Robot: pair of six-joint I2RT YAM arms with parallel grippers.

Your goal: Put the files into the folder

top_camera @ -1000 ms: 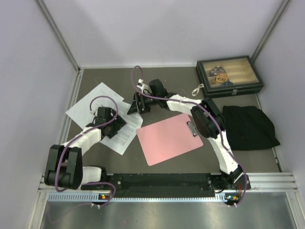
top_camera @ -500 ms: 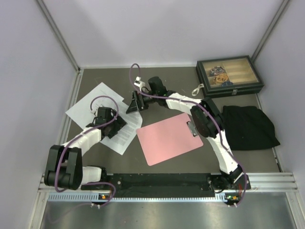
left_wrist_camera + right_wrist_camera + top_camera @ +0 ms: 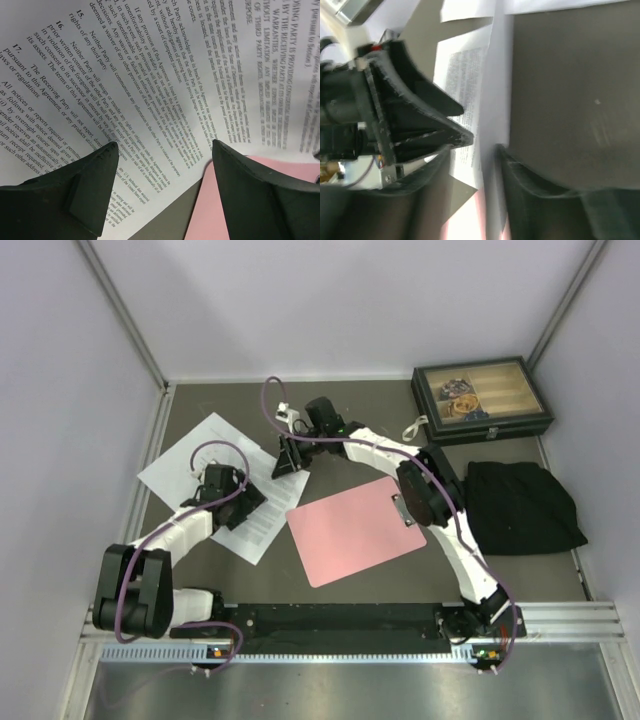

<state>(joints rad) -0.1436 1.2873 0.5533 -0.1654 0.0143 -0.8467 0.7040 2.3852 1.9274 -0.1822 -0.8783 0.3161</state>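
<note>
Two paper sheets are seen overlapping at the table's left: a densely printed sheet (image 3: 150, 75) and a sparsely printed sheet (image 3: 190, 455). One pink clipboard (image 3: 355, 530) lies just beside them, at the centre. The left gripper (image 3: 164, 144) is held with jaws apart, its tips at the dense sheet and nothing clamped. The right gripper (image 3: 288, 460) is parted around a sheet's edge. One glass-lidded box (image 3: 480, 400) and one black cloth (image 3: 520, 505) are seen at the right.

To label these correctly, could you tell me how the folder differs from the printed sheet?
The folder is plain pink; the printed sheet is white with dense black text. The folder carries a metal clip; the sheet has none. The left gripper is over the sheet; no gripper is over the folder. Both are rectangular and lie askew.
</note>
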